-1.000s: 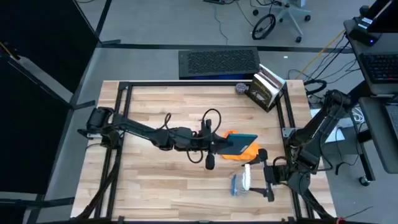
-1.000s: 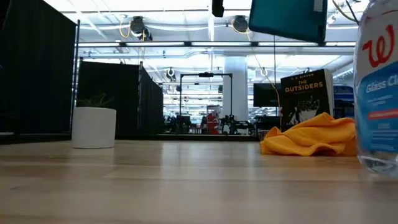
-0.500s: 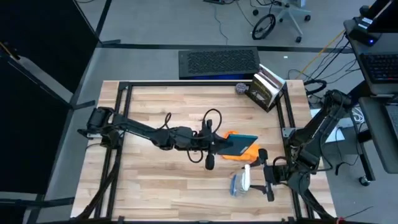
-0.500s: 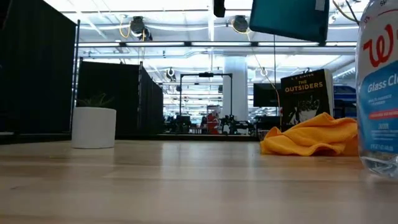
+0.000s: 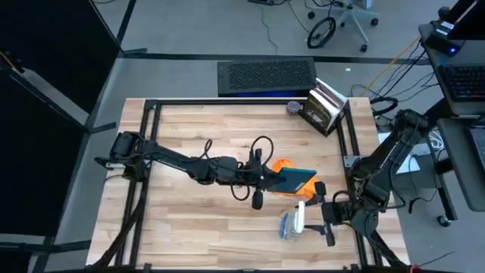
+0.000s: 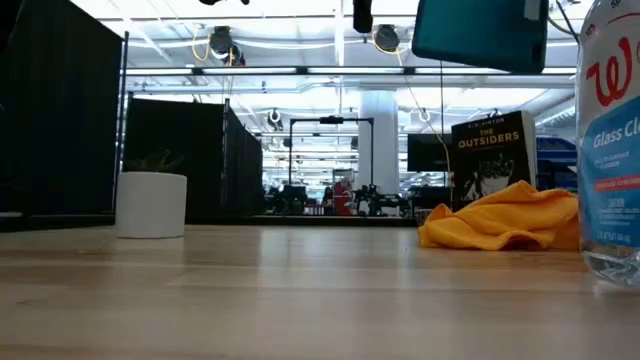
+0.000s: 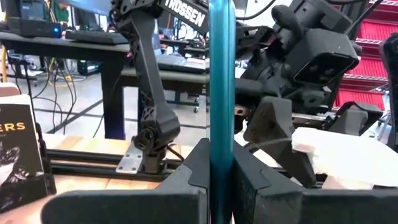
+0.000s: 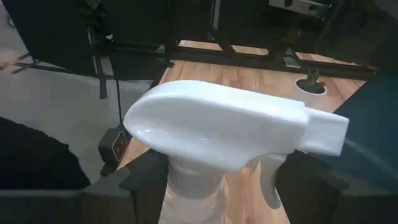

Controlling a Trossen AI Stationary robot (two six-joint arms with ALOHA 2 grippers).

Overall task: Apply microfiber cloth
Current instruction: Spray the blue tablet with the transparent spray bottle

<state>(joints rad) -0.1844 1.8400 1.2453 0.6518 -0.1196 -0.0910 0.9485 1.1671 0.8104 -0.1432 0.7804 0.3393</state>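
From above, the teal tablet covers most of the orange microfiber cloth; only a bit of orange peeks out. Down at table height, the spray bottle is cut off by the side and top edges, so its label words stop partway. The tablet there runs off the top edge too. In the left wrist camera the tablet shows only as a thin edge, and the book is cut by the side. The sprayer head hides the bottle below it.
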